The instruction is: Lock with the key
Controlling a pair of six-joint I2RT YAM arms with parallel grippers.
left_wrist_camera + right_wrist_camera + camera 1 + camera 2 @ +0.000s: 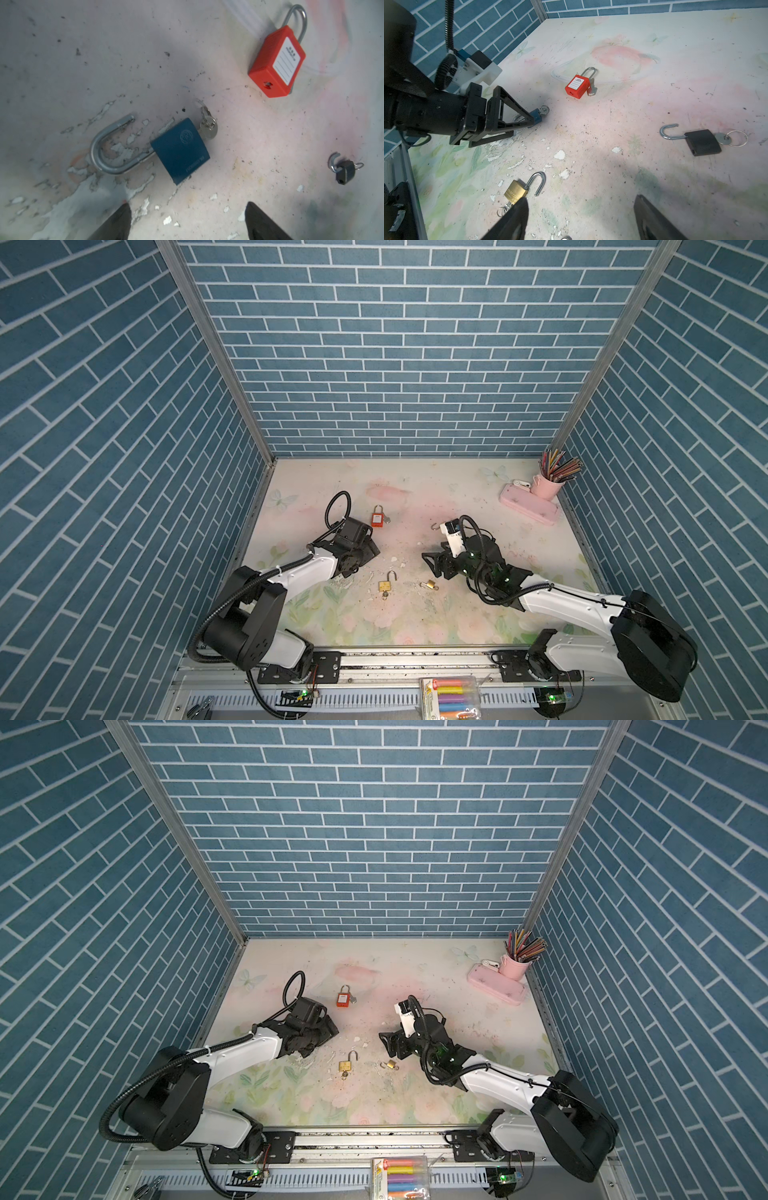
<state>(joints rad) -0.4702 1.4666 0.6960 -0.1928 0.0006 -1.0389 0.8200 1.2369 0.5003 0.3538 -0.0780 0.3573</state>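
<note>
Left gripper (188, 207), jaws spread, is hovering nearest; blue padlock (180, 149) is lying at its 12 o'clock, long axis crosswise. Right gripper (581, 199) also spread.

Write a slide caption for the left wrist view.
A blue padlock, shackle open and key inserted, lies before the open fingers of the left gripper; red padlock and black padlock nearby.
</note>
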